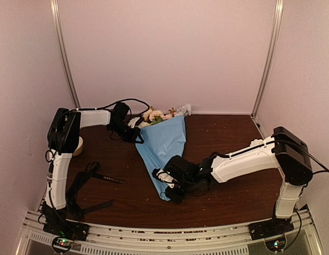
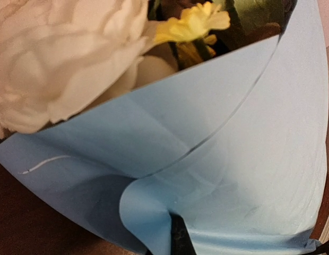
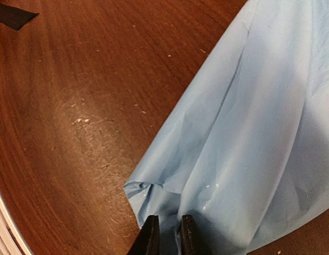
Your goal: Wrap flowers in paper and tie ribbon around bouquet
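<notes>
Blue paper (image 1: 163, 143) pinched by left tool (image 1: 137, 134) only, right tool (image 3: 169, 235) still open, ribbon (image 1: 109, 179) lettering unreadable

So here's my workspace: a dark brown wood-grain table (image 1: 228, 133) dusted with little pale crumbs, boxed in by plain pinkish-white walls (image 1: 164, 48). Thin metal posts (image 1: 63, 48) run up the back corners, and a slotted aluminium rail (image 1: 170, 232) lines the near edge. The lighting is soft and kinda dim.

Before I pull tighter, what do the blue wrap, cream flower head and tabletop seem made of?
The paper: thin matte sheet, probably tissue or craft paper; soft creases, crumpled tip. The cream flower head: ruffled layered petals, maybe fabric; too blurred to tell. The table: dark wood or wood-look laminate, slight sheen; grain lines, fine scratches.
</notes>
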